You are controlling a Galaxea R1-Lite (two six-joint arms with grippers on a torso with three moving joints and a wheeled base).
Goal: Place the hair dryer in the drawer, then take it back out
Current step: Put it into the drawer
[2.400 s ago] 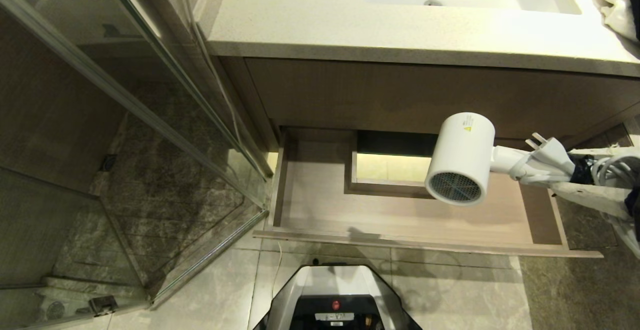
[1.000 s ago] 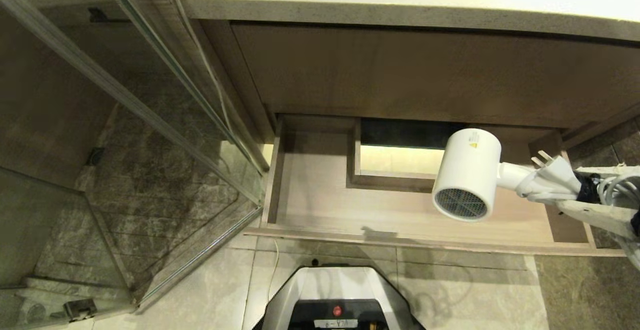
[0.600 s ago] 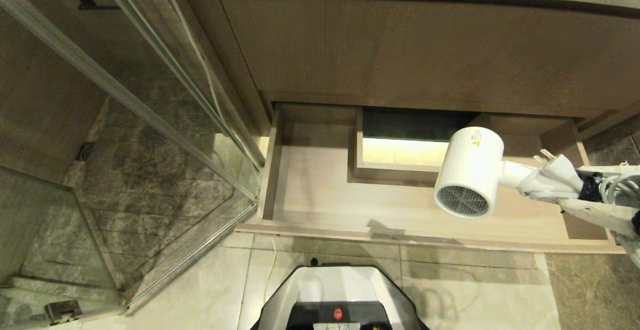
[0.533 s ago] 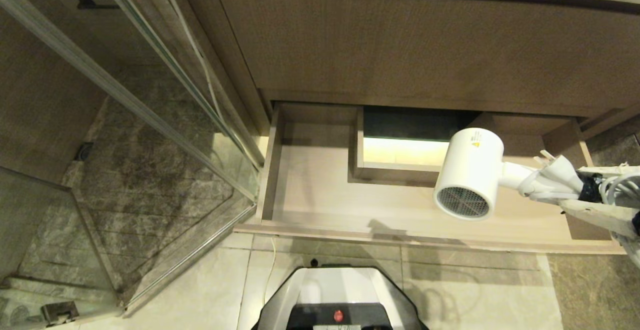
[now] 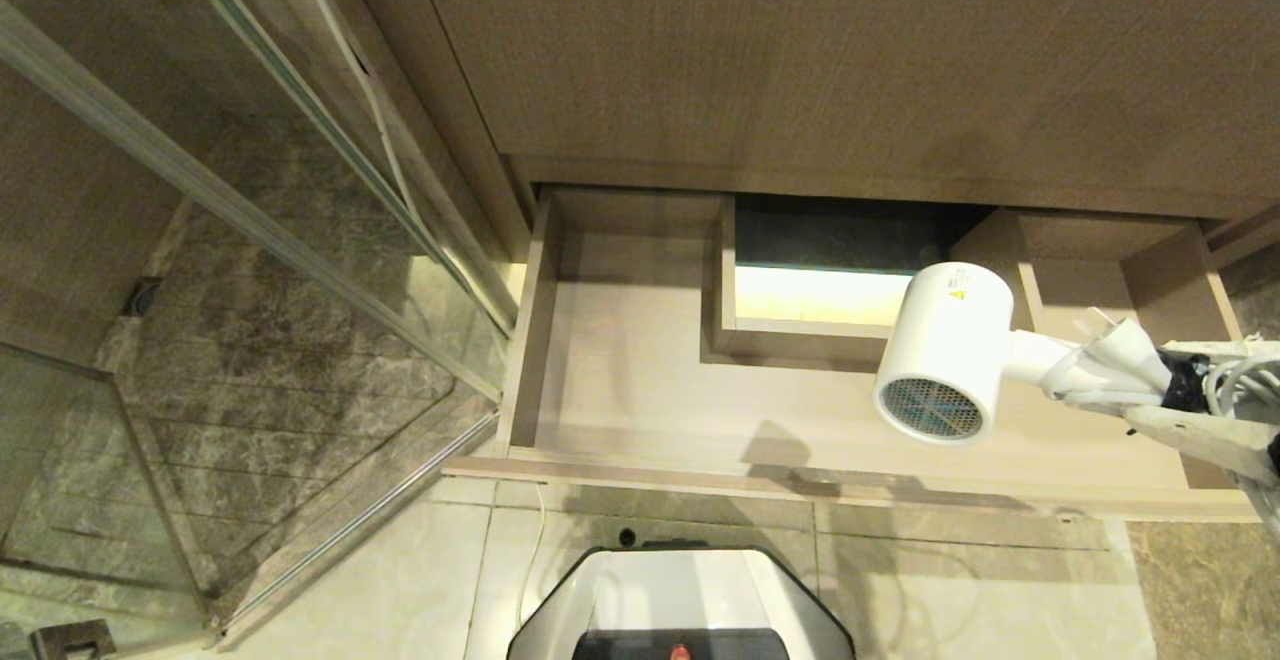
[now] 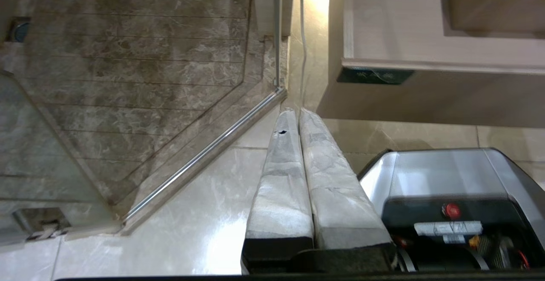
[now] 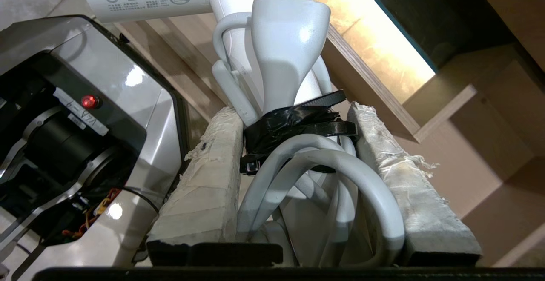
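One step is in hand, by my reading: the first half of the task, bringing the hair dryer (image 5: 945,350) down into the drawer (image 5: 640,410), which stands pulled out with its floor bare. The right tool (image 7: 298,115) clamps the dryer's handle together with the bundled cord (image 7: 323,179) and black tape (image 7: 294,125), its padded fingers (image 7: 204,179) pressing on either side of the bundle, so its jaws stand partway closed around that load. The dryer hangs in the air above the right half of the drawer, just in front of the right corner of the boxed cut-out (image 5: 800,340) at the drawer's back, barrel pointing toward the drawer's front edge with the grey grille (image 5: 928,410) facing the robot; it does not touch the drawer floor. The left tool (image 6: 298,115) is parked low beside the robot's base (image 6: 438,179), fingers pressed together and holding nothing. The next move, as I judge it, calls for lowering the dryer until barrel and handle rest on the drawer floor, clear of the cut-out wall and the right side wall (image 5: 1165,270), then widening the right tool so the cord bundle slips free without snagging.
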